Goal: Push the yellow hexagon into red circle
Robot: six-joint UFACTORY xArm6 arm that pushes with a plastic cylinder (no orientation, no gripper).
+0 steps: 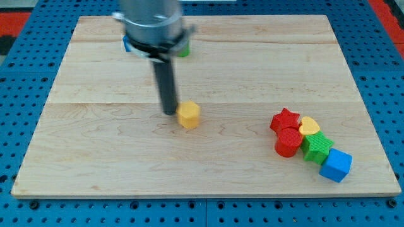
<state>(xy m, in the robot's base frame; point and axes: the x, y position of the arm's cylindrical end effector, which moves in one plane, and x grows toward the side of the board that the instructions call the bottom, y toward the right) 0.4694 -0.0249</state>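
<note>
The yellow hexagon (189, 115) sits near the middle of the wooden board. My tip (169, 113) rests on the board just to the hexagon's left, touching or nearly touching it. The red circle (288, 142) lies far to the view's right, in a cluster with a red star (285, 119), a yellow heart (308, 126), a green block (317, 146) and a blue cube (336, 165).
A green block (183, 52) and a blue block (127, 45) peek out from behind the arm's body near the view's top. The board's edge (202, 195) runs along the view's bottom, with blue pegboard around it.
</note>
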